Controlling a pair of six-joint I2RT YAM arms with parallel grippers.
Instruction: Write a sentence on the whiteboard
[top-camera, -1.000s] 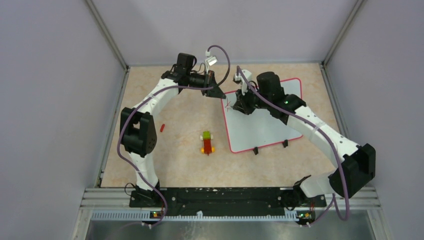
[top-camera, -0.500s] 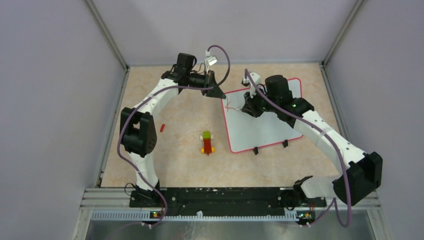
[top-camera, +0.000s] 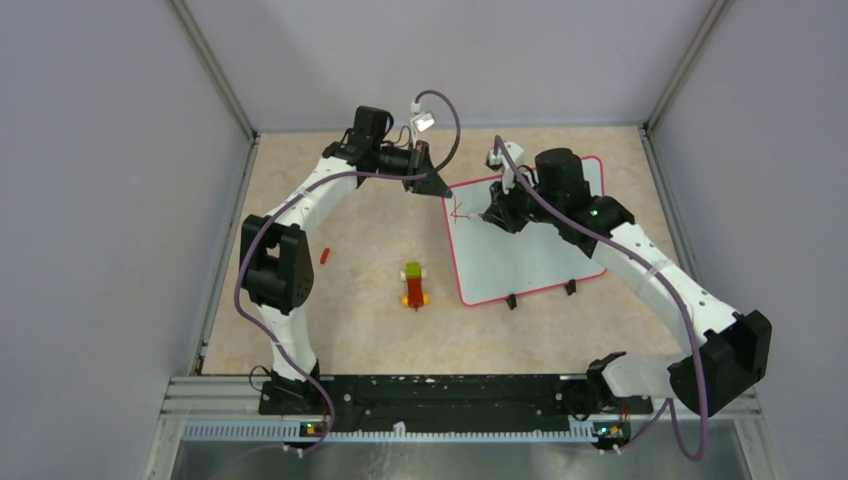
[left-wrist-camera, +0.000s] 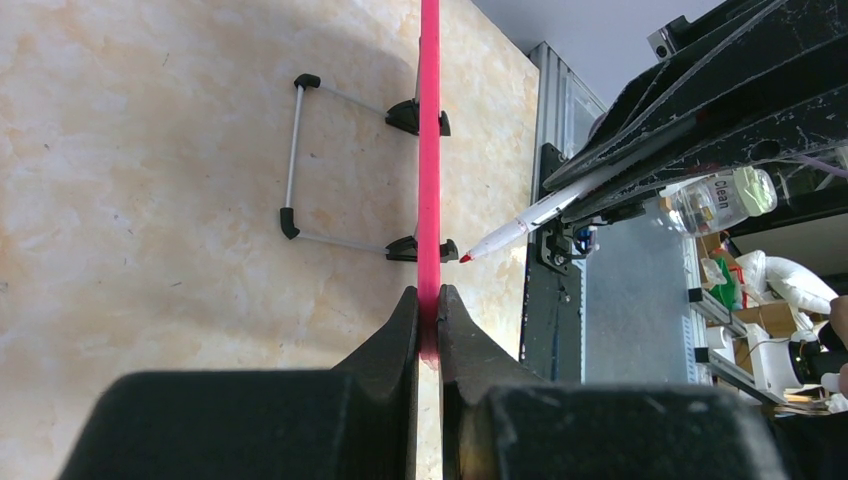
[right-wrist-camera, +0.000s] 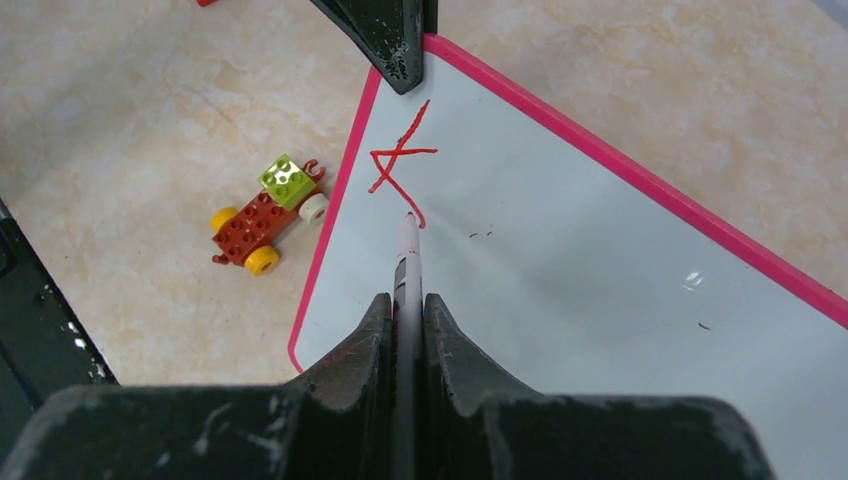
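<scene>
The whiteboard stands propped up on the tabletop, in front of your right arm. It is a thin, glossy sheet with a red-pink rim. Seen edge-on in the left wrist view, it shows as little more than a line. Judge it light, stiff across its face, and slick. It will likely skate or pivot under a pushing pen unless something pins it. A wire stand on two black clips sits at the board's near edge, so that edge may rock.

Your left tool is closed on the rim at the board's far left corner, its jaws pinching the red-pink edge from both sides. That is the sensible place to hold: on the rim only, off the writing face, at a corner.

Your right tool is clamped around a marker, which points toward that same corner. The marker's tip meets the tail of a small red mark just inside the rim. The views do not settle whether the tip presses the surface or floats just off it. Light pressure should be enough. Heavy pressure could flex the sheet or twist it in the left tool's pinch.

To the left of the board, a small toy car stands near the rim. A small red piece lies farther left, well apart from the board.
</scene>
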